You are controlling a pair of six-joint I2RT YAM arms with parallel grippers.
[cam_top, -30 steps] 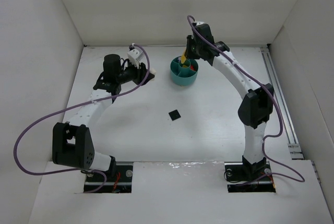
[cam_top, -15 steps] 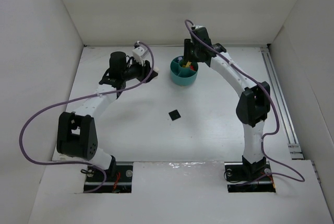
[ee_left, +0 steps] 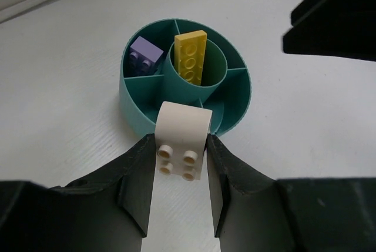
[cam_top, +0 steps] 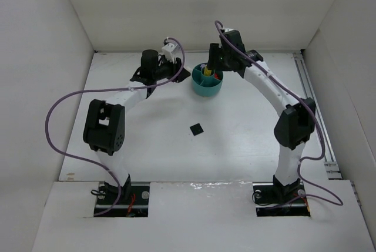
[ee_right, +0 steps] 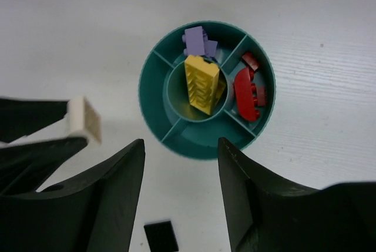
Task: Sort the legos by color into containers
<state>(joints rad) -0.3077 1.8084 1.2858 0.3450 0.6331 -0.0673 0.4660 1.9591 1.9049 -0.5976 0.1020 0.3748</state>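
Teal dish (cam_top: 205,90) is holding a yellow brick (ee_right: 202,84), purple brick (ee_right: 198,42) and red bricks (ee_right: 249,90). At its nine o'clock, left gripper (ee_left: 179,146) is gripping a cream brick (ee_left: 183,124); right gripper (ee_right: 181,152) is hovering open. Black brick (cam_top: 195,128) is lying unsorted at six.

The white table (cam_top: 247,146) filled the middle of the top view. A round teal dish (cam_top: 207,91) stood on it above centre, toward the upper edge. One flat black brick (cam_top: 195,128) lay near the centre, well apart from the dish. A rail (cam_top: 317,123) ran along the table's right side
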